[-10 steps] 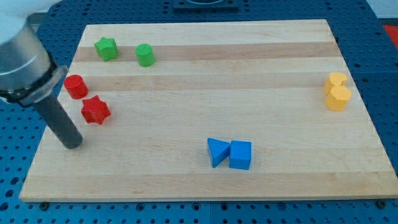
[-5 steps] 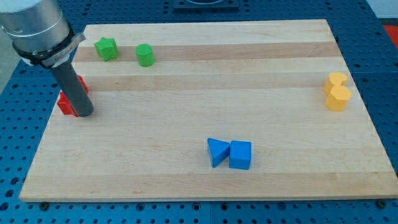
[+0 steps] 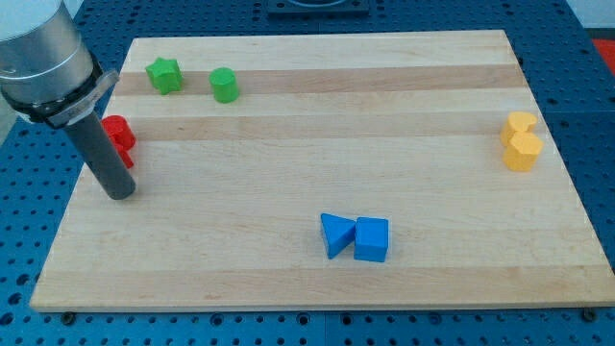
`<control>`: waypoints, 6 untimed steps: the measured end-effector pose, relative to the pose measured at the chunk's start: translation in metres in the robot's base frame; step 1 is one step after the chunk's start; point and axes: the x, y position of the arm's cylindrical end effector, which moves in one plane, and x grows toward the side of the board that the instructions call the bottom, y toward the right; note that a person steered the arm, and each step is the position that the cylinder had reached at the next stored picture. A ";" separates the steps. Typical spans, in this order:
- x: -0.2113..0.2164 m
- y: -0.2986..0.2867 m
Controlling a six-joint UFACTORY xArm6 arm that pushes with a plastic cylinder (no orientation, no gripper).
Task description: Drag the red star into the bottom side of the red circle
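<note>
The red circle [image 3: 116,129] sits near the board's left edge. The red star [image 3: 127,155] lies just below it, touching or nearly touching its bottom side, and is mostly hidden behind my rod. My tip [image 3: 119,193] rests on the board just below the red star, slightly to the view's left of it. The rod rises from there toward the view's top left.
A green star [image 3: 163,74] and a green circle [image 3: 224,85] sit at the top left. A blue triangle [image 3: 335,234] and a blue cube [image 3: 372,239] touch at bottom centre. Two yellow blocks [image 3: 522,140] lie touching, one behind the other, near the right edge. The wooden board [image 3: 317,125] carries them all.
The red star has slid up and left from its spot at the circle's lower right to just under the circle. My tip swept in beside it, then drew back down.
</note>
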 end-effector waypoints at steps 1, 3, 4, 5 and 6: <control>-0.004 -0.015; -0.016 -0.038; -0.029 -0.038; -0.028 -0.038; -0.007 -0.038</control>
